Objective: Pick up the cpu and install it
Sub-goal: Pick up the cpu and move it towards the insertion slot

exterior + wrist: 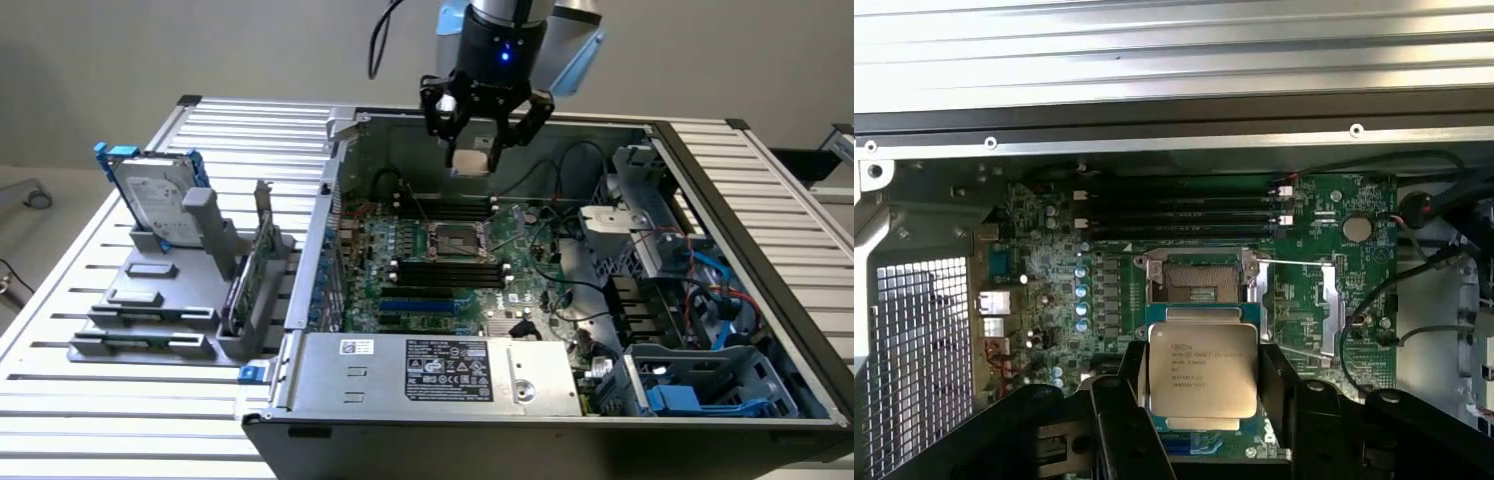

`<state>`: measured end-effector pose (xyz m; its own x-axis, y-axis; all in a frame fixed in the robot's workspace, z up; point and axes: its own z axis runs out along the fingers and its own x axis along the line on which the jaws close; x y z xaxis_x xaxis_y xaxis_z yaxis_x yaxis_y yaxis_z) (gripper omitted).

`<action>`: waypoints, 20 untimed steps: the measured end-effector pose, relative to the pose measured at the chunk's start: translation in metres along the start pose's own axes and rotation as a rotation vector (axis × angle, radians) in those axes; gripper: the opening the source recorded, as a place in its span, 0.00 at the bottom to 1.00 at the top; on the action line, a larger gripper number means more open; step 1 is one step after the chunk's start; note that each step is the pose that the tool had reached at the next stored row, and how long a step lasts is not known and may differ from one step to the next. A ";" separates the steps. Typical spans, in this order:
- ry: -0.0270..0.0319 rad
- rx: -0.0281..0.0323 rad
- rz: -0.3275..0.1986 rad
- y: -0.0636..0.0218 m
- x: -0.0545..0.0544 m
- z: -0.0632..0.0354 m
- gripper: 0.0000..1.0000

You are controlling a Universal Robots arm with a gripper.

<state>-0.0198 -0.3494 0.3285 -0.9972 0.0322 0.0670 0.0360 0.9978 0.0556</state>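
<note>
The cpu (1201, 372), a flat square chip with a silver-grey top and printed text, sits clamped between my gripper's black fingers (1119, 420). In the exterior view my gripper (474, 160) hangs above the far side of the open computer case, shut on the pale cpu (470, 161). Below it, the square metal-framed socket (454, 240) lies in the middle of the green motherboard, and it stands open with its frame lifted aside in the wrist view, socket (1199, 280). The chip is held well above the socket, apart from it.
The open case (400, 370) lies on a slatted metal table (80, 400). A silver hard drive with blue rails (154, 195) stands in a grey holder on the exterior view's left. Black memory slots (447, 270) flank the socket. Cables and blue drive bays (694, 385) crowd the exterior view's right.
</note>
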 end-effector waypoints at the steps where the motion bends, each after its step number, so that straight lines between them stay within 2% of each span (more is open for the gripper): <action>1: 0.0000 0.0000 0.000 -0.0001 0.000 0.0017 0.55; 12: 0.0000 -0.0022 0.000 0.0002 -0.001 0.0213 0.55; 20: 0.0001 -0.0020 0.000 0.0002 -0.001 0.0214 0.55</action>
<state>-0.0198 -0.3480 0.3071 -0.9972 0.0321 0.0670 0.0359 0.9977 0.0576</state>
